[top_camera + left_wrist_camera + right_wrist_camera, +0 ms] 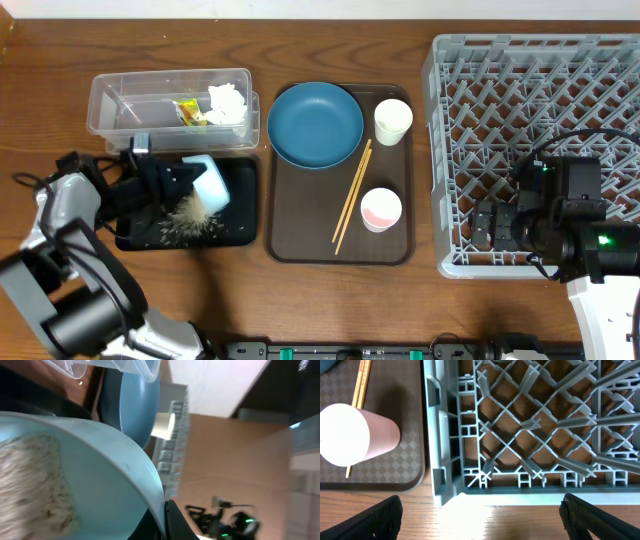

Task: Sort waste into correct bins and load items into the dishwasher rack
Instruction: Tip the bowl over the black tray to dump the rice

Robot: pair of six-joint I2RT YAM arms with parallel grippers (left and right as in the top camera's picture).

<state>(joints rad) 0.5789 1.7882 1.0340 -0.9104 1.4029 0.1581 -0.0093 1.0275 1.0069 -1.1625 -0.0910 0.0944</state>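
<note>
Far right of the wooden surface [60,60]: big grey rack [540,100] of upright pegs, brown wood visible through its lattice. Over its near edge, right jaws spread wide and gripping nothing, black fingertips [375,520] at the bottom corners of the right wrist view. Centre: brown tray [300,240]. Far left: clear tub [130,100], and just in front of it a shallow black tray [240,205]. On the brown tray, dark blue plate [315,125] at the far left corner. Over the black tray, light blue bowl [212,185] tipped on its side, left jaws clamped on its rim. Beside the plate, white cup [393,120]; nearer, pink-inside cup [381,209]; left of both cups, wooden chopsticks [352,195] slanting. In the tub, crumpled tissue [228,103] and yellow-green wrapper [190,112], print too small to read. Rice [190,215] clumped inside the bowl and scattered on the black tray beneath.
</note>
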